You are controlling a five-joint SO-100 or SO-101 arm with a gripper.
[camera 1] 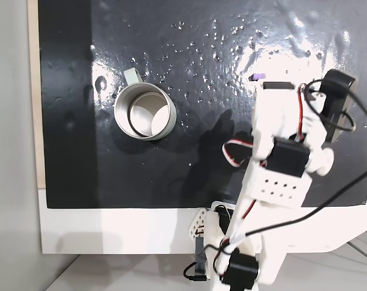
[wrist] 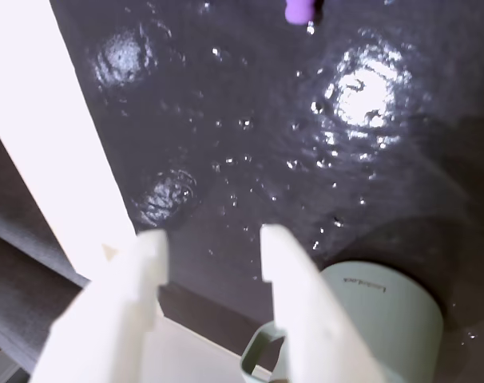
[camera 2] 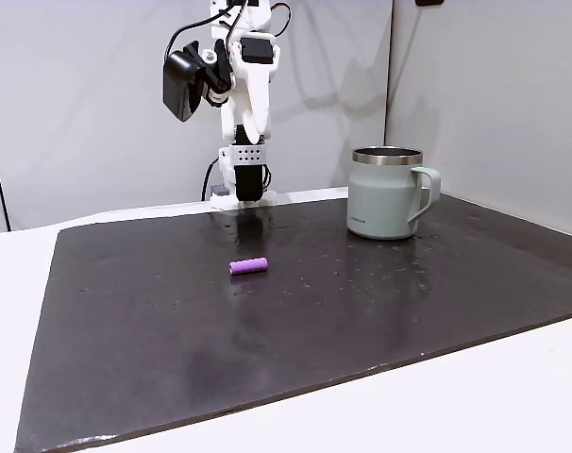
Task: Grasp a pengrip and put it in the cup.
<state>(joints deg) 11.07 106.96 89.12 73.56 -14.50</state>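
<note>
Wrist view: fingers apart, empty.
Worktop: white, w/ wet black mat.
Pengrip: on mat.
Cup: upright.
Walls: grey.

From my remote station I see a black mat with a glossy, slightly pebbled skin, dotted with bright specks and glare under the lamps. The cup wears a matt pale grey-green coat outside; its rim and inside look like polished metal, mirror-bright. Its handle has the same dull, smooth finish. The pengrip appears as smooth, soft-looking purple material with a faint sheen. The arm and the gripper look like white matt plastic, faintly layered on the fingers. Black housings and rubbery cables ride on it. The table under the mat is plain matt white.
</note>
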